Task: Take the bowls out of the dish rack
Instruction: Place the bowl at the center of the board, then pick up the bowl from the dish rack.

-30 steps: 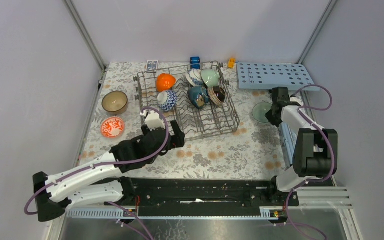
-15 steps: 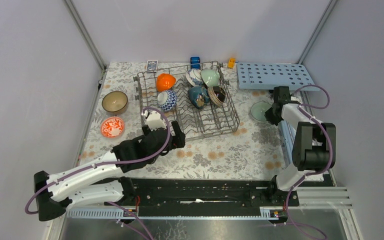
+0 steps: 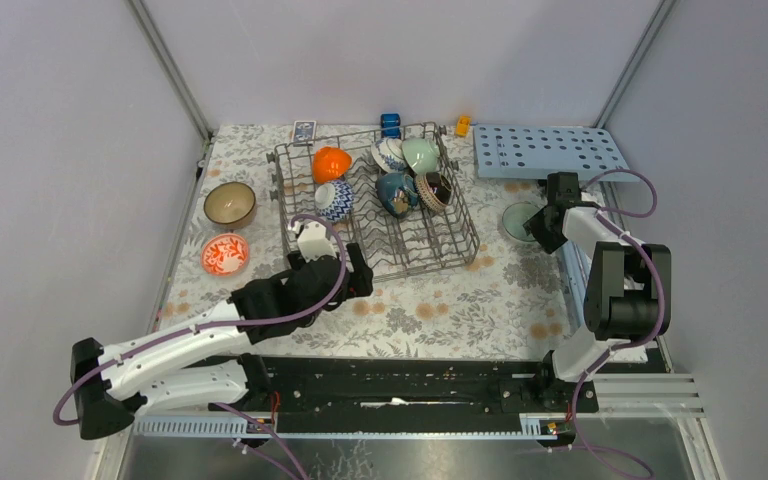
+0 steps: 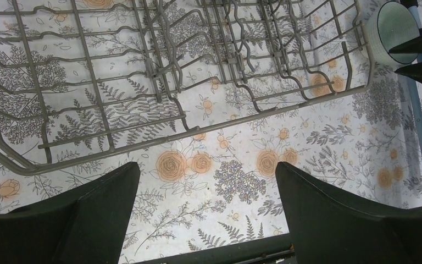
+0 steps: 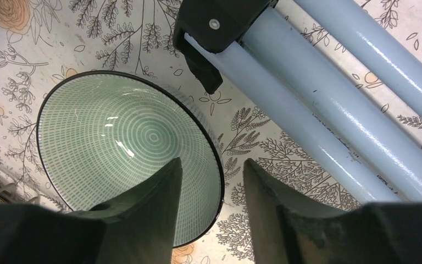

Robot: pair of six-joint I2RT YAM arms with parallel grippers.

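The left claw (image 4: 206, 170) is wide and holds nothing. It hangs by the near edge of the rack (image 3: 425, 242). Six bowls (image 3: 397, 192) sit in the rack. The right claw (image 5: 211, 163) is partly spread over the rim of a green bowl (image 5: 126, 137). That bowl is on the tabletop (image 3: 440, 300), right of the rack.

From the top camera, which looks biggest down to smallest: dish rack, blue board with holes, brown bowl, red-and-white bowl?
1. dish rack
2. blue board with holes
3. brown bowl and red-and-white bowl: they look about alike, so I won't rank them; both are smallest.
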